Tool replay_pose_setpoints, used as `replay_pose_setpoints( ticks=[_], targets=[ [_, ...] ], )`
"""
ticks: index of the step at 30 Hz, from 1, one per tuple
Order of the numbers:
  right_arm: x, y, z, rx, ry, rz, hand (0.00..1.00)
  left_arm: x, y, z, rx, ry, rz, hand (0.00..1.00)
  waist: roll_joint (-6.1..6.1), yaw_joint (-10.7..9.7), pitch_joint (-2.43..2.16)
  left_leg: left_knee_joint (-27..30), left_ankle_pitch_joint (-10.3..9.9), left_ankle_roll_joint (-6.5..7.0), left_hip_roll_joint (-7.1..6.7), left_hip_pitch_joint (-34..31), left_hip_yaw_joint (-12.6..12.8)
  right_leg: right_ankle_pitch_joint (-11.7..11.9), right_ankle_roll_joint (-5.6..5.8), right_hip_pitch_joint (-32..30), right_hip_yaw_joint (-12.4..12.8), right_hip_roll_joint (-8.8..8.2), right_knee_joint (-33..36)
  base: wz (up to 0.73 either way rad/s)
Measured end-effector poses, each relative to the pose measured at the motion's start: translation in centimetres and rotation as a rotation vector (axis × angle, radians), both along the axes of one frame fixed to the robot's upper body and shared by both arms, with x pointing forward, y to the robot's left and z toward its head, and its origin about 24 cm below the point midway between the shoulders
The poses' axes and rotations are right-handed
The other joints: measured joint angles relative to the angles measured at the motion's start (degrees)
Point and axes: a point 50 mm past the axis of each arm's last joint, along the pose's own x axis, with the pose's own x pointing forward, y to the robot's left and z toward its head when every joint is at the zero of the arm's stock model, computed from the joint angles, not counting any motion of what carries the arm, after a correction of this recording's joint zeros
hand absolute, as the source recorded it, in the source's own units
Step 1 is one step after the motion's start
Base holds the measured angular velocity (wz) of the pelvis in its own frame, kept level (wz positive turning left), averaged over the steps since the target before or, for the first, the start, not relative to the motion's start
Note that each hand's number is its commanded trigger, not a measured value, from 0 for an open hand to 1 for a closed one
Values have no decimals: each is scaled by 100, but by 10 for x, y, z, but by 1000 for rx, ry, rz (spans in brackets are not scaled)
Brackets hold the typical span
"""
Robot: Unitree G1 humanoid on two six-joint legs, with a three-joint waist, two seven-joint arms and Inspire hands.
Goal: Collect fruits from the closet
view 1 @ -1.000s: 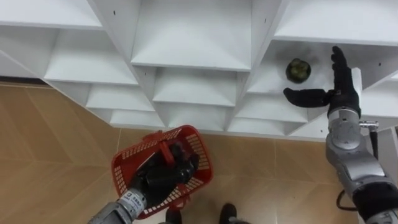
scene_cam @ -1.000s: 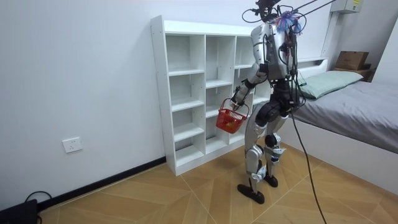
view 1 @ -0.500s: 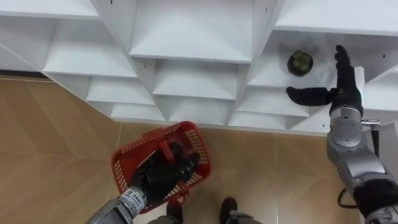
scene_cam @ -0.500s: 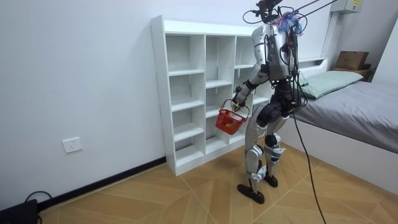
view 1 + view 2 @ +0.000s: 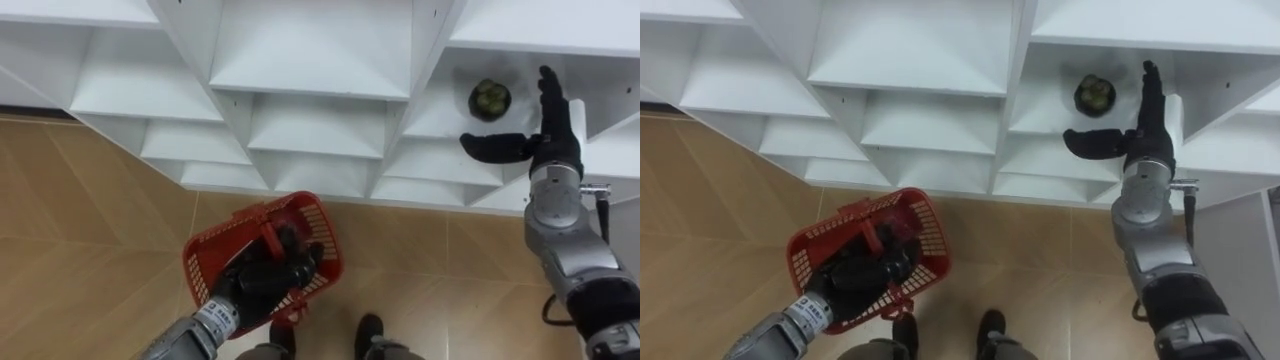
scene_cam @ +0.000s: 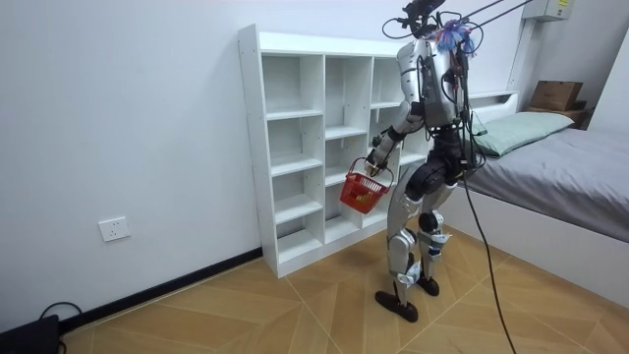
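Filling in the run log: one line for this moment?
right hand: open, beside green fruit | fruit: on closet shelf | left hand: holds red basket

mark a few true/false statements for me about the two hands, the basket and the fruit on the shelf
1. The left hand is curled round the handle of the red basket. True.
2. The right hand is closed round the green fruit. False: its fingers are straight and spread, and it is beside the fruit without holding it.
3. The green fruit lies on a shelf of the white shelf unit. True.
4. The red basket rests on a shelf. False: it hangs from the left hand, above the floor.
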Motion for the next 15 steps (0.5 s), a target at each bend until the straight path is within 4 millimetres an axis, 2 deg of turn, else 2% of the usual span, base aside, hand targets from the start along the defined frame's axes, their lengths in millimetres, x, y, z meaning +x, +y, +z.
replay_pose_setpoints(
  ticks=[7, 15],
  targets=[
    [9, 3, 13, -45, -35, 3, 0, 0, 0, 0, -1, 0, 0, 100, -2, 7, 0, 2, 1, 0, 1, 1, -6, 2, -2, 0, -5, -2, 7, 0],
    [11, 4, 16, -89, -49, -4, 0, 5, -1, 3, -19, -11, 6, 100, -28, 6, 15, 2, 0, 0, 5, -23, -6, 1, -2, -3, -22, -3, -1, 0]
  ],
)
